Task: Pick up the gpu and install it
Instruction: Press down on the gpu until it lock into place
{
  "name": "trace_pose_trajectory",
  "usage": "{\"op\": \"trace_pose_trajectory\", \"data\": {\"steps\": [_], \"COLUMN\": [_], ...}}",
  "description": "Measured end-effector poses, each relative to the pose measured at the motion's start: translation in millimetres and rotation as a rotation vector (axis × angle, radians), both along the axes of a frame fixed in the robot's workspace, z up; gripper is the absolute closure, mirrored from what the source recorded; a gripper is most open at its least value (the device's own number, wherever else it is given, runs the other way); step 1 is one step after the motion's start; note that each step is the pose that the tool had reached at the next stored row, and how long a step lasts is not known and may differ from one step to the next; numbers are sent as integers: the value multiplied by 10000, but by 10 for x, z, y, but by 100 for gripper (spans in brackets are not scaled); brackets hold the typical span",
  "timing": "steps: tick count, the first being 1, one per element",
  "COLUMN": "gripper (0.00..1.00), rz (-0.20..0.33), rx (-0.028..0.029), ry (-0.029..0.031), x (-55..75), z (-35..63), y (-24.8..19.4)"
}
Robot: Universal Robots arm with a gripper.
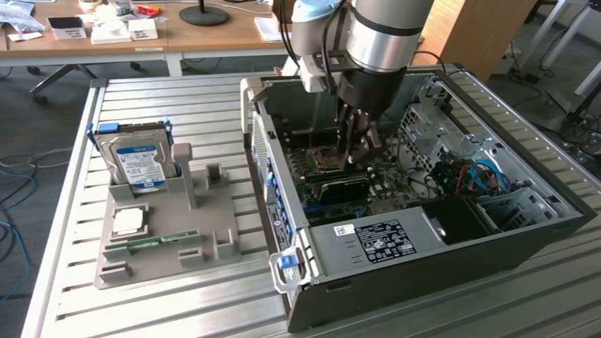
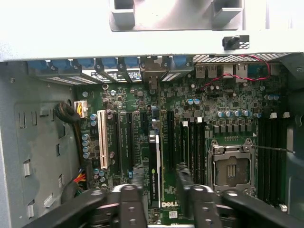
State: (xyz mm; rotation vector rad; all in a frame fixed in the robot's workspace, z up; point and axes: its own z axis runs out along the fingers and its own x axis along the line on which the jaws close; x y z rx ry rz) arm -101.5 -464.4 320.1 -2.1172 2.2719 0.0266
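Jaws (image 2: pixel 159 190) are closing on the gpu (image 2: pixel 154 166), not yet gripping it, a thin dark card seen edge-on in the wrist view, standing upright over the green motherboard (image 2: pixel 228 107) among the long expansion slots (image 2: pixel 124 142); whether the card's edge is seated in a slot cannot be told. In the exterior view the arm (image 1: pixel 381 42) reaches down into the open computer case (image 1: pixel 526 232), the jaws (image 1: pixel 362 144) low over the board beside the processor socket (image 1: pixel 319 160), with the gpu (image 1: pixel 343 184) lying dark just below them; the case lies on its side on the slatted metal desk (image 1: pixel 188 310). To the exterior view's left, a grey parts holder (image 1: pixel 169 239) carries a hard drive (image 1: pixel 139 163) upright, a processor chip (image 1: pixel 128 220) and a green memory stick (image 1: pixel 150 243), well apart from the jaws.
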Motion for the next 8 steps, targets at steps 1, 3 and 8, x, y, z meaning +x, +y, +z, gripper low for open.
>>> {"op": "trace_pose_trajectory", "data": {"steps": [1,3,8], "gripper": [62,68,85], "rz": [0,0,1], "rx": [0,0,0], "ry": [0,0,0], "x": [0,0,0], "z": [0,0,0], "y": [0,0,0]}}
